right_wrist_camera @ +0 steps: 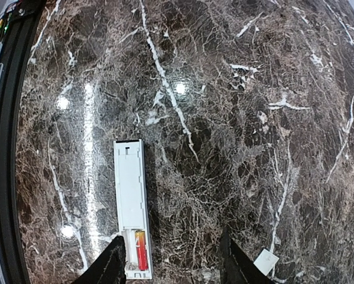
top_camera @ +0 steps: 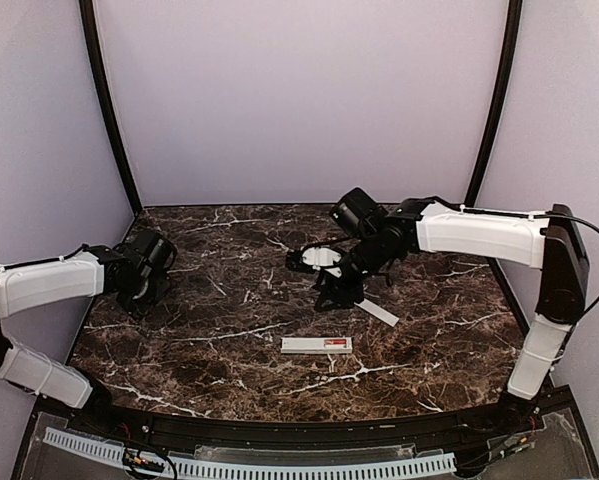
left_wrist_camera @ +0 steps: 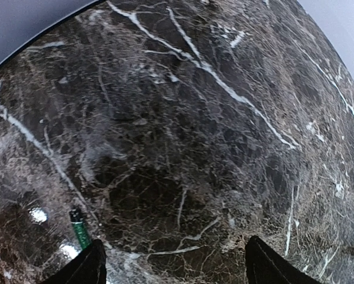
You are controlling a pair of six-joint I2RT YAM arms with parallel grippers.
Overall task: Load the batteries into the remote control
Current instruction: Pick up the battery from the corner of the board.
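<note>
Remote control [right_wrist_camera: 131, 201] — slim white plastic bar — on veined marble [right_wrist_camera: 253, 118].

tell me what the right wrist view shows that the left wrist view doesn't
Only the right wrist view: the slim white rectangular plastic remote control holding one small red cylindrical battery, plus a flat white strip's corner. Only the left wrist view: a thin green object. Both: the dark veined marble table, dark left fingers and right fingers spread apart.
</note>
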